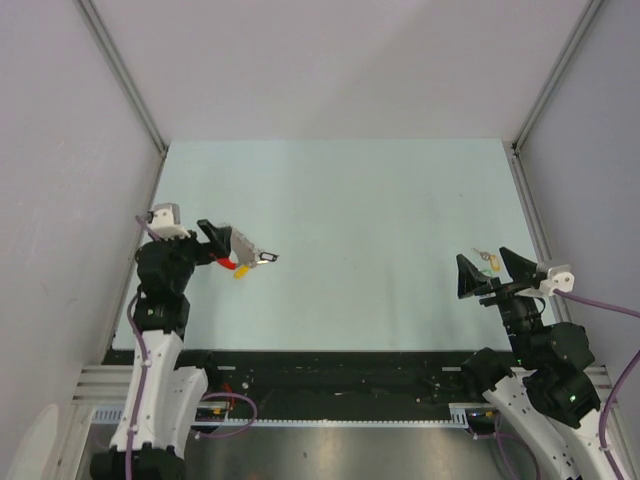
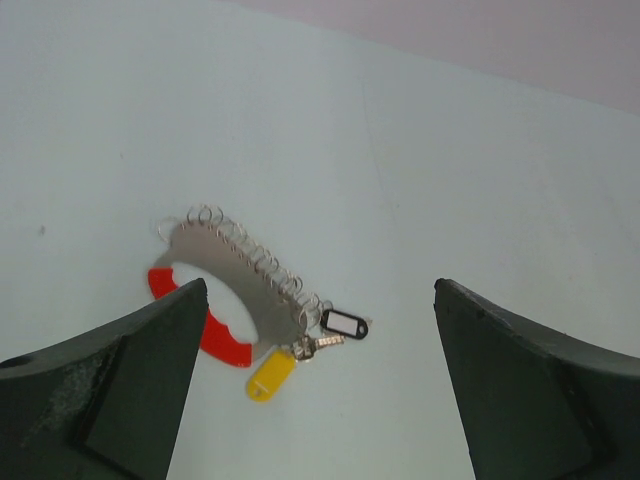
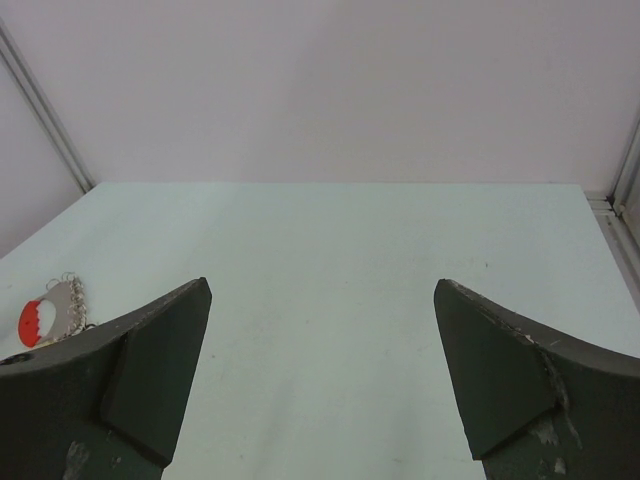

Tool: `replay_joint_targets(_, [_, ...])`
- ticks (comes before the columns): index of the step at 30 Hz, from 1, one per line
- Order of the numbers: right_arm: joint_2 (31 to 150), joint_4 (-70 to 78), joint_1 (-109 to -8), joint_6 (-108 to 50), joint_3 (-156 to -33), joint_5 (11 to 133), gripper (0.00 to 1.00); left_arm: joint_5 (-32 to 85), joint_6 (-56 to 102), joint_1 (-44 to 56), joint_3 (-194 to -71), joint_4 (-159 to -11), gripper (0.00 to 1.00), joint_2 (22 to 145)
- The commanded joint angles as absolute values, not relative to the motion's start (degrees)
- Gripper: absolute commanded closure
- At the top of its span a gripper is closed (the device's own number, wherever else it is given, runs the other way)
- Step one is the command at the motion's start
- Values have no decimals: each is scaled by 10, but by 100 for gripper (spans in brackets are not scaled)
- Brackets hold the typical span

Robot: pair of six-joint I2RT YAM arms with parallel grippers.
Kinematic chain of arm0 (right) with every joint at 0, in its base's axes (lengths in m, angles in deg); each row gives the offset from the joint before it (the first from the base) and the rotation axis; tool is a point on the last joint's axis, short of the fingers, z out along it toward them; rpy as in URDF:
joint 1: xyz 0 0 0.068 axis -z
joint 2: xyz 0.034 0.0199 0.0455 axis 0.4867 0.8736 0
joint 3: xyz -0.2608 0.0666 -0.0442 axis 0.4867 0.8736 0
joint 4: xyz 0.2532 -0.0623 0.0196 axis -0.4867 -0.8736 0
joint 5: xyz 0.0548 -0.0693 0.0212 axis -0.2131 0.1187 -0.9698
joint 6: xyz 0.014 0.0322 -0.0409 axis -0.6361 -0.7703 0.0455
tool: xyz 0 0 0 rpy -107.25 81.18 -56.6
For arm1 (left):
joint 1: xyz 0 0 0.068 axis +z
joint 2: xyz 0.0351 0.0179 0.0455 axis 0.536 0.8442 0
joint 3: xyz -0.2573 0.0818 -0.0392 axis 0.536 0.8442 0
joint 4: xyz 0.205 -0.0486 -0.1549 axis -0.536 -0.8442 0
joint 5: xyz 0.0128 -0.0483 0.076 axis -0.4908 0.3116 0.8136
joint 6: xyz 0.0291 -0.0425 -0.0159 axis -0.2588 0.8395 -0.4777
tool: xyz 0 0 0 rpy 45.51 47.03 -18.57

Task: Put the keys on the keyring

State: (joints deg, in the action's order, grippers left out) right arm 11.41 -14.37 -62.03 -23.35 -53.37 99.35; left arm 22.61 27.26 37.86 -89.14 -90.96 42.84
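Observation:
The keyring (image 2: pixel 232 278) is a grey piece with a red curved band (image 2: pixel 216 335) and a row of small silver rings along one edge. It lies flat on the table at the left (image 1: pixel 243 248). At its near end sit a silver key (image 2: pixel 318 343) with a yellow tag (image 2: pixel 270 373) and a black tag (image 2: pixel 344 323). My left gripper (image 2: pixel 320 285) hangs open well above the table, at the keyring's left. More small keys (image 1: pixel 487 262) lie on the table by my open right gripper (image 1: pixel 490 272); the right wrist view does not show them.
Grey walls with metal posts (image 1: pixel 125 75) enclose the pale green table (image 1: pixel 360 210) on three sides. From the right wrist, the keyring (image 3: pixel 55 310) shows far off at the left edge, with bare table between the fingers (image 3: pixel 160 370).

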Motion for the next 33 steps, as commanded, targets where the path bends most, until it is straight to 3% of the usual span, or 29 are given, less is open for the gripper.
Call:
replay_joint_targets(1, [113, -139, -641, -235, -546, 1004, 0, 203, 310, 386, -942, -925, 0, 545])
replay_joint_targets(5, [113, -141, -654, -235, -547, 1014, 0, 186, 286, 383, -987, -945, 2, 664])
replay_joint_targets(13, [113, -142, -671, -234, -546, 1020, 0, 188, 217, 366, -1087, -983, 21, 839])
replay_joint_targets(16, [113, -142, -672, -233, -546, 1021, 0, 204, 205, 345, -1113, -994, 33, 876])
replay_joint_targets(17, [113, -142, -673, -234, -546, 1021, 0, 209, 202, 337, -1118, -995, 41, 897])
replay_joint_targets(22, [113, -141, -675, -232, -543, 1022, 0, 215, 207, 333, -1133, -991, 59, 946])
replay_joint_targets(33, [114, -137, -680, -231, -541, 1021, 0, 203, 204, 313, -1143, -1005, 69, 1014])
